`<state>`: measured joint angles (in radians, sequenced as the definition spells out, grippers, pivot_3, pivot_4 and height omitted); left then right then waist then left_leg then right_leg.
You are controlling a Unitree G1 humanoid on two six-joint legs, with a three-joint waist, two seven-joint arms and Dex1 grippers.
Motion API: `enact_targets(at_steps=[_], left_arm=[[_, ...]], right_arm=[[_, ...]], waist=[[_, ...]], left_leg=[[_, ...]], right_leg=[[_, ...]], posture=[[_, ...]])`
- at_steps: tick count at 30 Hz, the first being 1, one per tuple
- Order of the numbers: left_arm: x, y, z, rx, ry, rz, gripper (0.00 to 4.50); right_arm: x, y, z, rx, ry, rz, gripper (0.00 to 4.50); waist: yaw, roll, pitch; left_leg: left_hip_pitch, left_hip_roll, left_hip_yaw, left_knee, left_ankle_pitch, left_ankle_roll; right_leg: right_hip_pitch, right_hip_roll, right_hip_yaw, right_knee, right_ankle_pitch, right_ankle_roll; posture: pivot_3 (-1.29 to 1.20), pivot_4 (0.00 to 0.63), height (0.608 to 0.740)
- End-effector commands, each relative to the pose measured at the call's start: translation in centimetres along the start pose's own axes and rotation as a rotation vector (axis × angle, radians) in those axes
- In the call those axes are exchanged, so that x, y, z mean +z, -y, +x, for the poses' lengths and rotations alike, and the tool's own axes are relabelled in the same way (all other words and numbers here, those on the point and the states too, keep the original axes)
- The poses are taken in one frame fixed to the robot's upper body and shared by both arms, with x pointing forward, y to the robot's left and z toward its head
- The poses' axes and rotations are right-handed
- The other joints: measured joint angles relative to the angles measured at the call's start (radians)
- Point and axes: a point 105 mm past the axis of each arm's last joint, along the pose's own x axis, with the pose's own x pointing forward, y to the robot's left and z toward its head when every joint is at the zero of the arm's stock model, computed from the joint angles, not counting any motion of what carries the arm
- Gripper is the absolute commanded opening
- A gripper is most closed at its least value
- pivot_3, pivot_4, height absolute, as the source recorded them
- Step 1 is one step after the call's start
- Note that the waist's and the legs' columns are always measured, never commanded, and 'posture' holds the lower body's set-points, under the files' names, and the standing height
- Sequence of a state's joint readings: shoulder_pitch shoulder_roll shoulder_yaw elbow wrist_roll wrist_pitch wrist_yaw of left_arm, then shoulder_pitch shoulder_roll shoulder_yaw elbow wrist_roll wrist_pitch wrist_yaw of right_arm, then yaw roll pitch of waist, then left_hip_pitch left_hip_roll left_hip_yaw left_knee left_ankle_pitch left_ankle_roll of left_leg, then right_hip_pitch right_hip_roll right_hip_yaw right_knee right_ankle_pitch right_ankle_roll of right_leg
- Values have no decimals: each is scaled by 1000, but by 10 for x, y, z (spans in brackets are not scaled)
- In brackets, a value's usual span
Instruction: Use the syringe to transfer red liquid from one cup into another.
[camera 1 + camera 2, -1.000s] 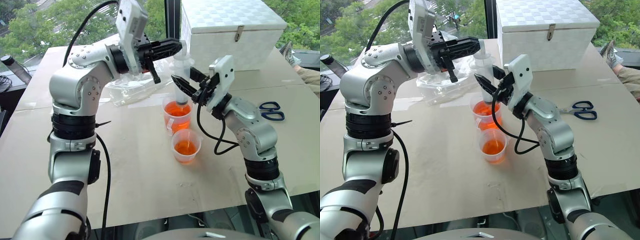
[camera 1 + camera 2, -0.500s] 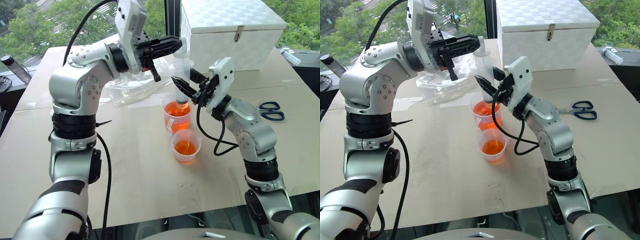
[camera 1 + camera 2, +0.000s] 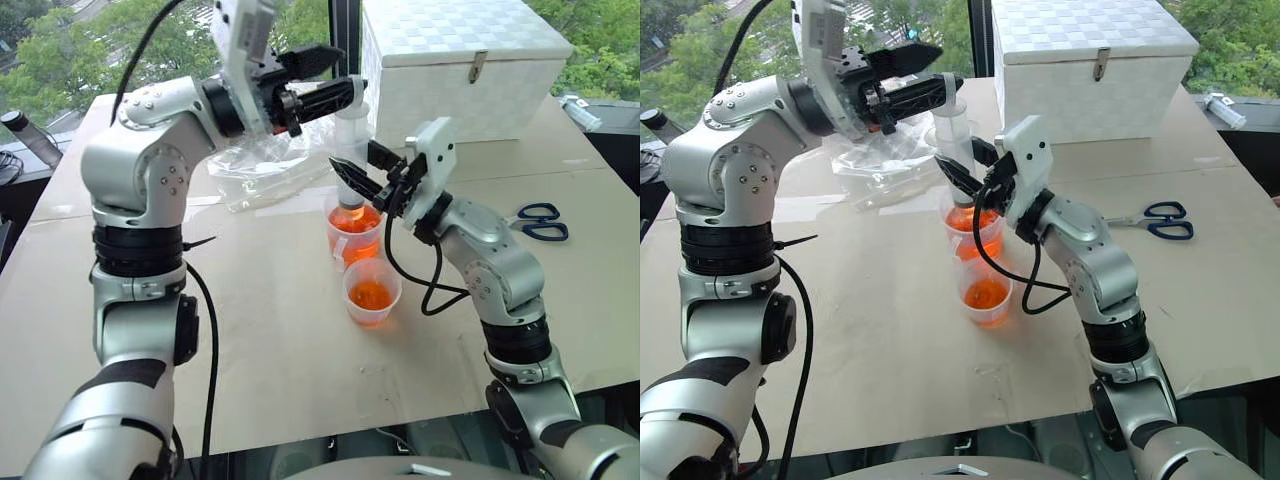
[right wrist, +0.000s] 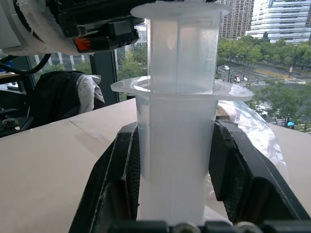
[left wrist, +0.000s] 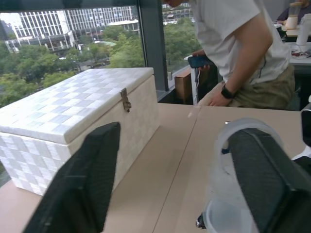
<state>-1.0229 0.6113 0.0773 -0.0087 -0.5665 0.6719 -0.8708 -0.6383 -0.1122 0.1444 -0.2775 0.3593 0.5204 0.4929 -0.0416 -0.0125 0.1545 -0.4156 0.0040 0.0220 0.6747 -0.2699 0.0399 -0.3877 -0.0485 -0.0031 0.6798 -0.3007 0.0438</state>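
Left gripper now sprung apart beside plunger top, clamped together a moment ago; right gripper clamped on syringe, upright, tip in taller cup; plunger released, probably regripping before drawing red liquid.

high-rise office, city-view windows

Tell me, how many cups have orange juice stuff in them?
2. The taller taped cup stands in the middle of the table, under the syringe. The shorter cup stands right in front of it, nearer the robot.
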Motion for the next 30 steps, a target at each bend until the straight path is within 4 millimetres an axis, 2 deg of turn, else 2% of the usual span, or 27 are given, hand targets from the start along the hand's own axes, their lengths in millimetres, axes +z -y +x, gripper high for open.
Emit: enact_targets(at_steps=[1,7,13,20,26,30], left_arm=[[33,4,-8,-8,100,72,3999],[42,0,-26,10,121,59,3999],[34,0,-38,18,76,48,3999],[21,-1,-41,41,41,44,3999],[24,-2,-40,42,63,27,3999],[24,-2,-40,37,70,26,3999]], right_arm=[[15,-7,4,36,45,-23,1581],[33,2,4,17,84,-39,1581],[46,12,-1,-2,95,-56,1581],[45,17,-6,-16,84,-62,1581],[39,18,-8,-17,82,8,1581],[56,15,-16,45,132,56,1581]], waist=[[0,0,0],[-2,0,0],[0,0,0],[0,0,0],[0,0,0],[1,0,0]], left_leg=[[0,0,0,0,0,0],[0,0,0,0,0,0],[0,0,0,0,0,0],[0,0,-1,1,0,0],[0,0,-1,1,0,0],[0,0,-1,1,0,0]], right_leg=[[0,0,0,0,0,0],[0,0,0,0,0,0],[0,-2,0,0,0,0],[0,-2,0,0,0,0],[0,-2,0,0,0,0],[0,-2,0,0,0,0]], posture=[[0,150,740],[0,150,740],[0,150,740],[0,150,740],[0,150,740],[0,150,740]])
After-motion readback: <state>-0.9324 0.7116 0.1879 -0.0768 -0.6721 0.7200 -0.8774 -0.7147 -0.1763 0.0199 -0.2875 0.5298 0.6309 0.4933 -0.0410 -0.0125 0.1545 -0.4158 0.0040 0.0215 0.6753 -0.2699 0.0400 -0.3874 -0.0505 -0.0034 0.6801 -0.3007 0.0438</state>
